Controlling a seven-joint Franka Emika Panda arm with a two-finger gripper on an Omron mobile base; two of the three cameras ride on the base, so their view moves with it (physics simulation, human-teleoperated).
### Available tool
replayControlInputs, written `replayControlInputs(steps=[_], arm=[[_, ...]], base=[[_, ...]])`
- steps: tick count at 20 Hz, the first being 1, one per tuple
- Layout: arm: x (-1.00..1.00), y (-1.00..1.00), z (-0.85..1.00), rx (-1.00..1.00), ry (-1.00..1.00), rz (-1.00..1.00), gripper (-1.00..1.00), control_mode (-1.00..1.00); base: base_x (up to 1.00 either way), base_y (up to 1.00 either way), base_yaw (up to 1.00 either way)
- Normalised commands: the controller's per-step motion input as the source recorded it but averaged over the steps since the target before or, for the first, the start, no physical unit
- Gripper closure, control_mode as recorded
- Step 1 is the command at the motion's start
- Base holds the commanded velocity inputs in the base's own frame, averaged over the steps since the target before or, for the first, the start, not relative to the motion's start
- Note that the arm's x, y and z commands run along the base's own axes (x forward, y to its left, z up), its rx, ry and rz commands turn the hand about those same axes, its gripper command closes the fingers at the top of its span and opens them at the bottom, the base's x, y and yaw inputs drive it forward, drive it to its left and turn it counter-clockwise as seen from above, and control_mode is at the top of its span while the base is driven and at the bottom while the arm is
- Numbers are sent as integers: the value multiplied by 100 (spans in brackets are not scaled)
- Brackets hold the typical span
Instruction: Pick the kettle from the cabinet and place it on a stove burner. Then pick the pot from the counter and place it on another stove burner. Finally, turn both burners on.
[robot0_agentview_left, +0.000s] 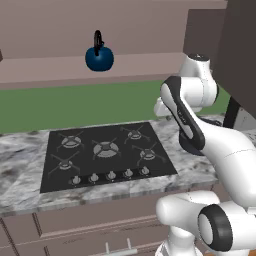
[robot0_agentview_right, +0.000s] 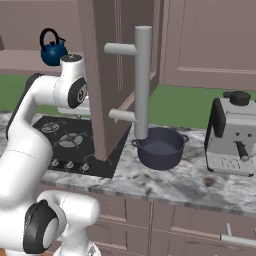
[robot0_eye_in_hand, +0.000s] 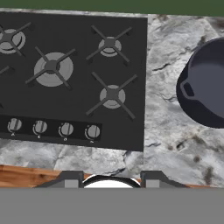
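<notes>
The small dark-blue kettle (robot0_agentview_left: 99, 58) (robot0_agentview_right: 52, 51) stands upright on the cabinet shelf (robot0_agentview_left: 45, 70), above and behind the black cooktop (robot0_agentview_left: 105, 152). The wide dark pot (robot0_agentview_right: 161, 148) (robot0_eye_in_hand: 206, 87) sits on the marble counter (robot0_agentview_right: 190, 182) to the right of the cooktop. My gripper (robot0_eye_in_hand: 111, 178) hangs open above the counter's front edge, near the cooktop's right corner, with nothing between its fingertips (robot0_eye_in_hand: 70, 177). Below it lie the burners (robot0_eye_in_hand: 112, 96) and the row of silver knobs (robot0_eye_in_hand: 65, 129).
An open cabinet door (robot0_agentview_right: 107, 75) with a long grey bar handle (robot0_agentview_right: 142, 80) hangs between the cooktop and the pot. A coffee machine (robot0_agentview_right: 232, 132) stands on the counter at the far right. Drawer fronts (robot0_agentview_left: 90, 220) run below the counter.
</notes>
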Motion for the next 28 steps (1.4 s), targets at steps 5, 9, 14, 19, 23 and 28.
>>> replayControlInputs(steps=[5, 9, 14, 19, 23, 28], arm=[[0, 0, 0, 0, 0, 0, -100, 100], [0, 0, 0, 0, 0, 0, -100, 100], [0, 0, 0, 0, 0, 0, -100, 100], [0, 0, 0, 0, 0, 0, -100, 100], [0, 0, 0, 0, 0, 0, -100, 100], [0, 0, 0, 0, 0, 0, -100, 100]], base=[[0, 4, 0], [0, 24, -3], [1, 33, -6], [1, 46, -6], [5, 46, -5], [13, 41, -3]])
